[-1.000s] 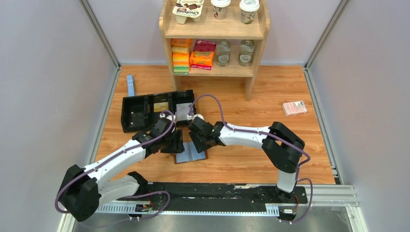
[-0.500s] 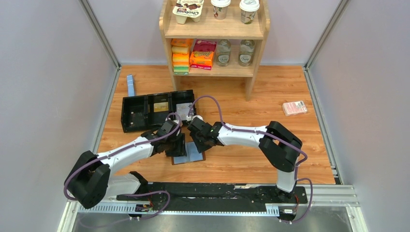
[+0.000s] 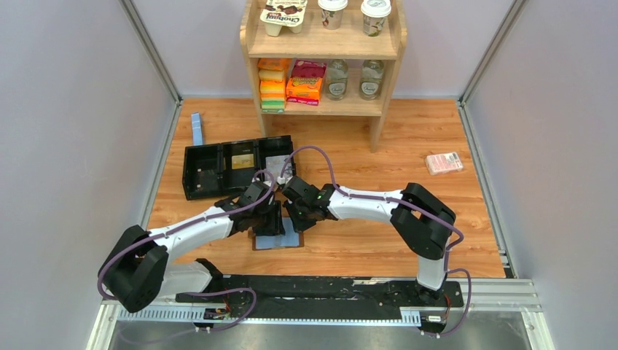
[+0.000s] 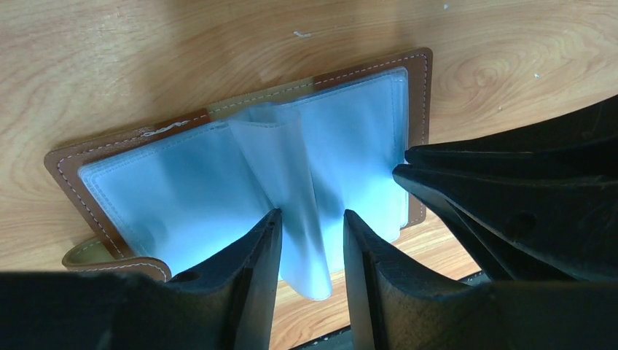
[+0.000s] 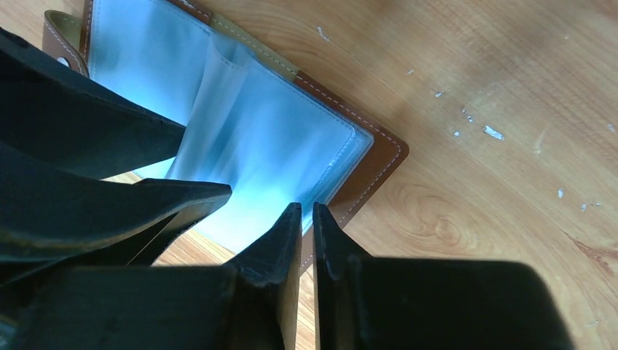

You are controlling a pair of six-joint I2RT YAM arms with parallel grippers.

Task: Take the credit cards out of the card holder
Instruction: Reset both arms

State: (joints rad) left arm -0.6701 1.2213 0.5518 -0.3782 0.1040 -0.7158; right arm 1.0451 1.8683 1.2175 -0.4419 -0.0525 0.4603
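Two grippers meet over the card holder (image 3: 286, 239), which lies open and inside-up on the wooden table (image 5: 510, 146), just on the near side of the long black tray (image 3: 188, 172). Brown stitched leather frames it, and cloudy pale-blue plastic sleeves fill both halves. A closing tab (image 4: 109, 259) curls off one corner.

From the spine one sleeve leaf (image 4: 291, 168) stands up, bowed and leaning away from the flat pages. The left gripper (image 4: 312, 219) straddles this leaf, its jaws at a middling width, one finger on each side. The leaf lies close against one finger and a sliver of space shows at the other, so this is no firm pinch.

The right gripper (image 5: 307, 211) is on the holder's other half, at the outer edge of the sleeves next to the leather border. Its jaws are drawn almost together, with only a thin slit between the tips. Whether that slit holds a bit of plastic cannot be told.

Through the milky plastic no outline is sharp enough to say where the credit cards sit.

Further off, a narrow blue strip (image 3: 196, 128) lies beyond the tray's left end, a pink-red packet (image 3: 444, 162) sits well apart on the right, and a wooden shelf unit (image 3: 321, 52) with packaged goods stands at the back.
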